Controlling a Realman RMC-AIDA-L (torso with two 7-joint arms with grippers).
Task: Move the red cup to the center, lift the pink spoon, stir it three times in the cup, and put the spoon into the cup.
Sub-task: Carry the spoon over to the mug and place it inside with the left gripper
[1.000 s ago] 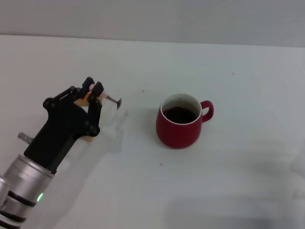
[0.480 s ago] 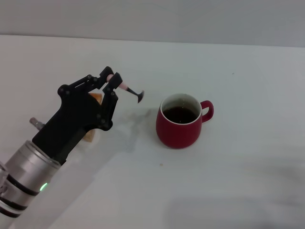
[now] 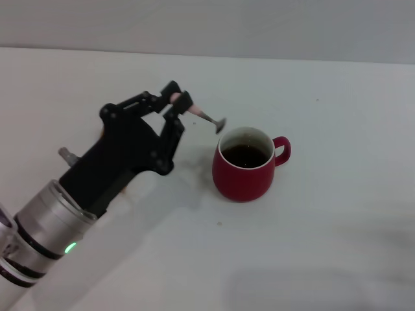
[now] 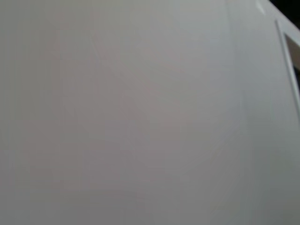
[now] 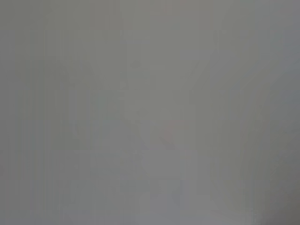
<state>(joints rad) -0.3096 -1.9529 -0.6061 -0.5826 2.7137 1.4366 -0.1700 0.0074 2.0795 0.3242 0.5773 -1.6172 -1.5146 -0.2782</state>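
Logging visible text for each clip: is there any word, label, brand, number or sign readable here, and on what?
None: no readable text in any view.
The red cup has a plain wall, no print.
The pink spoon, held in the left end effector, is unmarked.
The left arm shows only a green light, no lettering.
Both wrist views show blank pale surface.

Dark-red cup [image 3: 244, 173], pale inside; pink-handled grey spoon [image 3: 209, 118]; black left pincer [image 3: 181, 103].
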